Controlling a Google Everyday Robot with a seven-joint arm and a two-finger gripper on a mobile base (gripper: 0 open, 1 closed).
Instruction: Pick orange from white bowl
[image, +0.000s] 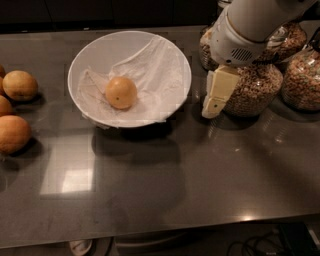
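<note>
Underneath everything runs a dark grey, glossy countertop (165, 190), with pale patches of reflected light on its near left part. Next in bulk is the robot's white arm (250, 25), which reaches in from the upper right corner and hangs above the counter, partly covering the cereal jars behind it. The white bowl (112, 47) sits on the counter left of centre, wide and shallow, with a thin, crumpled white sheet (157, 75) lining its inside and lapping toward the right rim. To the right of the bowl stand round glass jars filled with brownish cereal: one jar (252, 92) just behind the arm's end, another (302, 82) at the right edge, and more jars (290, 42) farther back, mostly hidden by the arm. The gripper (216, 97), a cream-coloured block, points down and slightly left. It is in front of the nearest jar and just beside the bowl's right rim, outside the bowl and well apart from the fruit within. Whether it is spread or closed cannot be told from this angle, and nothing is seen in its grasp. Along the left edge lie duller tan-orange fruits: one (20, 85) higher up, one (12, 134) lower down, and a third (3, 106) between them, cut off by the frame. The orange (121, 92) rests on the sheet inside the bowl, slightly left of its centre, and its small dark dimple faces the camera.
</note>
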